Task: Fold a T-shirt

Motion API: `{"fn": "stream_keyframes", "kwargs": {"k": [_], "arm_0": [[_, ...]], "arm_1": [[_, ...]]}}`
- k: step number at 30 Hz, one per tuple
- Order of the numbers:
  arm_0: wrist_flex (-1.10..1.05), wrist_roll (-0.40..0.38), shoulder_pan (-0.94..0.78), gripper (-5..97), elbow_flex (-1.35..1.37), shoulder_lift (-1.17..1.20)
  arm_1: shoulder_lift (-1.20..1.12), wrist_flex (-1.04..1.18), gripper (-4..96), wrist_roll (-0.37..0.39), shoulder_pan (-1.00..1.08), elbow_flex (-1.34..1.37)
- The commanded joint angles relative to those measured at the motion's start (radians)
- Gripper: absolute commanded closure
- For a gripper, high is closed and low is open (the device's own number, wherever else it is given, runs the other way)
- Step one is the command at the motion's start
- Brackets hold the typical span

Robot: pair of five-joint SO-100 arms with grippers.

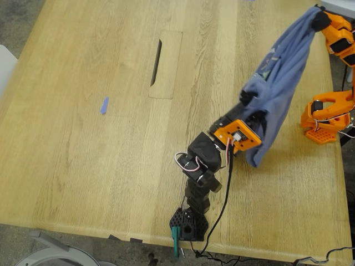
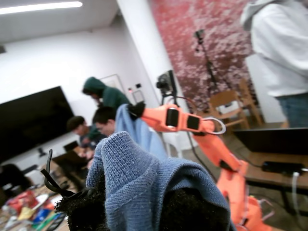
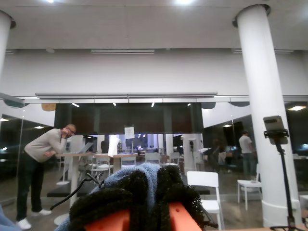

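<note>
Nearest in, at the table's [image 1: 83, 166] front edge: black base of the first arm, cable trailing off it. Up the arm, my first gripper [image 1: 248, 101] clamped shut on a bunched fold of the T-shirt [image 1: 283, 72]. My second gripper [image 1: 320, 21] pinched on a higher corner, cloth poking between its fuzzy pads [image 3: 120, 192].

Shirt slung in the air between the two – crumpled, not spread, tail dangling by the orange wrist; touching the wood or not, cannot tell.

Likely trouble: thin bite at the top slipping under the hanging weight, or the tail snagging on wrist and cable. Table edge close on the exterior view's right – easy spill overboard. Plenty of bare wood toward that view's left, past the slot [image 1: 165, 64] and blue scrap [image 1: 104, 105].
</note>
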Motion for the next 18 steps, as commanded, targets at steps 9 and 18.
{"fn": "stream_keyframes", "kwargs": {"k": [9,18], "arm_0": [[0.094,-0.034,0.071,92,-0.006,0.161],[0.213,-0.041,0.071,92,0.112,0.282]], "arm_1": [[0.014,0.249,91.4,0.023,-0.095,-0.216],[0.008,0.403,91.4,0.008,-0.255,-0.256]]}}
